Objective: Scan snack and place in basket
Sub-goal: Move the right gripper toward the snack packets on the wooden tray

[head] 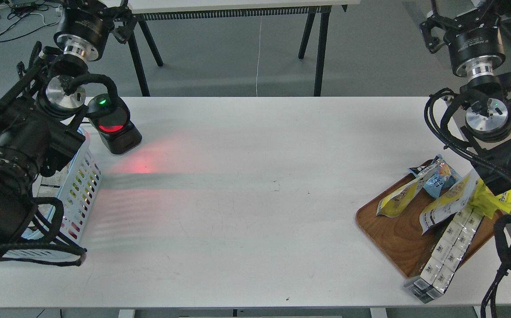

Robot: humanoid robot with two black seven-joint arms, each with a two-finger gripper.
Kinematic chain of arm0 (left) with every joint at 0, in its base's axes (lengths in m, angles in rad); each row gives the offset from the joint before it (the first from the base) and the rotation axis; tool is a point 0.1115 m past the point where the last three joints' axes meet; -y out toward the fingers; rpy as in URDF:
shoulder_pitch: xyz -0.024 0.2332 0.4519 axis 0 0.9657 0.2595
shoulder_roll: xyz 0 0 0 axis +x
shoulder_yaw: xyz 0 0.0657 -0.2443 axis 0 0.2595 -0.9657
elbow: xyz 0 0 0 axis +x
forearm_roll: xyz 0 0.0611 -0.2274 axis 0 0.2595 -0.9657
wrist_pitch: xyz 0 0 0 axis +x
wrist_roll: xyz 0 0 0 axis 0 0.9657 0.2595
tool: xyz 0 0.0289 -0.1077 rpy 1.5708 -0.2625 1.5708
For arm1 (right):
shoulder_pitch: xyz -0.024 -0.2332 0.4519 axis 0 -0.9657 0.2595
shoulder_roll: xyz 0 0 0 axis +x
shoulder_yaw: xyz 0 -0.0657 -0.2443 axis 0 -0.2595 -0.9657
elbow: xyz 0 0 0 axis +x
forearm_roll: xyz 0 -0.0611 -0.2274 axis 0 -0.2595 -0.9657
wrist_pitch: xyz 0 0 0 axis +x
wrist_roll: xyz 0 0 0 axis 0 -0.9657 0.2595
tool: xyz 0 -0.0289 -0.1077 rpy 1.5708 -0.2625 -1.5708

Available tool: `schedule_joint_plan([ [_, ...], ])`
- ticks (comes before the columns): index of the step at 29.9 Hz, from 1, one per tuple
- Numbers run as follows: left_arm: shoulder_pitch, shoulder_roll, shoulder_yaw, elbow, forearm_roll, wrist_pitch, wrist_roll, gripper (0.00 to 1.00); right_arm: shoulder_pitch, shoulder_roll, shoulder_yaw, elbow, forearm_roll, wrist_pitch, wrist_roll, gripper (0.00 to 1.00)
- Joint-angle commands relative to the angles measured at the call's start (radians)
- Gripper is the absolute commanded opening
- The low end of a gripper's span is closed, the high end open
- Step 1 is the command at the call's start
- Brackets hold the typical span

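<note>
Nearest the camera, the robot's thick left arm crosses over the pale blue basket (81, 185) at the table's left edge and hides most of it; only the slotted right wall and a strip of the inside show. Something with print seems to lie within, but it cannot be identified. Just behind the basket stands a black scanner (114, 126), lit red, casting a red glow onto the white table (246, 185).

On the right, a brown wooden tray (392, 234) holds the goods. 2 yellow pouches lie there: the snack (447, 201) rests tilted across the tray's middle, a second yellow pouch (399, 201) to its left, a blue snack bag (436, 176) behind them. A bright yellow packet (494, 198) sits partly under the right arm, and a long wrapped pack of small cartons (447, 251) overhangs the tray's near corner.

Judging by this, the snack is neither picked, scanned nor placed; every step remains.

The left gripper (118, 15) and right gripper (434, 28) hang raised at the top edge, dark and partly cropped; whether either claw is open or shut cannot be told. Neither appears to hold anything.
</note>
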Motion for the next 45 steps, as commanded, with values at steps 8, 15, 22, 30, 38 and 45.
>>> schedule_joint_plan([
  [8, 0.0, 0.007, -0.008, 0.0, 0.0, 0.0, -0.004, 1.0, 0.083, -0.06, -0.106, 0.069, -0.015, 0.005, 0.002, 0.99],
  [15, 0.004, 0.005, -0.008, 0.0, 0.0, 0.0, -0.004, 1.0, 0.284, -0.198, -0.488, 0.193, -0.027, 0.03, 0.035, 0.99],
  [22, 0.007, 0.005, 0.001, -0.001, 0.0, 0.0, 0.004, 1.0, 0.488, -0.275, -0.732, 0.354, -0.369, 0.02, 0.035, 0.99],
  [30, 0.009, 0.014, 0.0, -0.001, 0.0, 0.0, -0.004, 1.0, 0.761, -0.319, -1.048, 0.582, -0.665, -0.001, 0.035, 0.99],
  [38, 0.007, 0.011, -0.006, -0.001, 0.0, 0.0, -0.005, 1.0, 0.959, -0.339, -1.289, 0.854, -1.104, -0.013, 0.047, 0.99],
  [45, 0.009, 0.013, -0.011, 0.0, 0.0, 0.0, -0.007, 1.0, 1.06, -0.338, -1.47, 1.007, -1.424, -0.027, 0.104, 0.98],
])
